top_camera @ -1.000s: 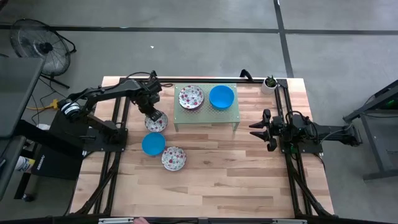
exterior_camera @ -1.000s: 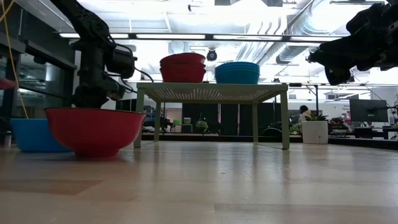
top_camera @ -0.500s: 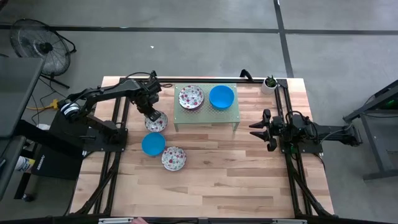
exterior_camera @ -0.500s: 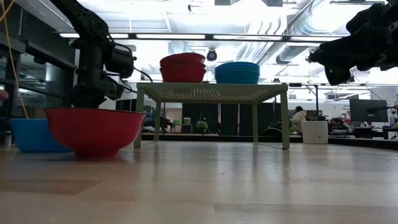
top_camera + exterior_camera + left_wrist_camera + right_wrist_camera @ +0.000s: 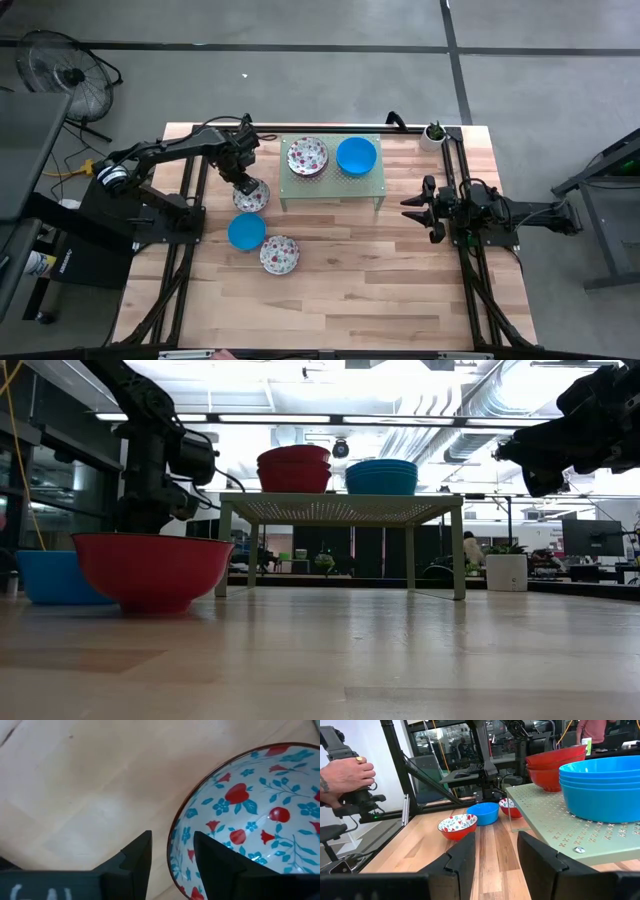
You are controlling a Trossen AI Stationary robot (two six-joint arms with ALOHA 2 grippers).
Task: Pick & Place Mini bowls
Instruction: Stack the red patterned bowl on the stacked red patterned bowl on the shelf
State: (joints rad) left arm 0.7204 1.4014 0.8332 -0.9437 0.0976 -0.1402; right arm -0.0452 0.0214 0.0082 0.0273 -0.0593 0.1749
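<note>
A white floral mini bowl (image 5: pixel 252 197), red outside, rests on its base on the table left of the pale green stand (image 5: pixel 332 184). My left gripper (image 5: pixel 243 181) is open, pointing down over this bowl's far-left rim (image 5: pixel 172 845). One finger (image 5: pixel 135 862) stands outside the rim and one (image 5: pixel 215 862) inside, with a gap on each side. A blue bowl (image 5: pixel 246 231) and another floral bowl (image 5: pixel 279 255) sit nearer on the table. A stack of floral bowls (image 5: pixel 307 156) and a stack of blue bowls (image 5: pixel 356 156) stand on the stand. My right gripper (image 5: pixel 413 208) is open and empty, right of the stand.
A small potted plant (image 5: pixel 433 132) stands at the table's far right corner. In the low view the near floral bowl (image 5: pixel 152 570) hides my left fingertips. A person's hand (image 5: pixel 345 772) holds a device beyond the table's near edge. Bare wood lies toward the near edge (image 5: pixel 350 300).
</note>
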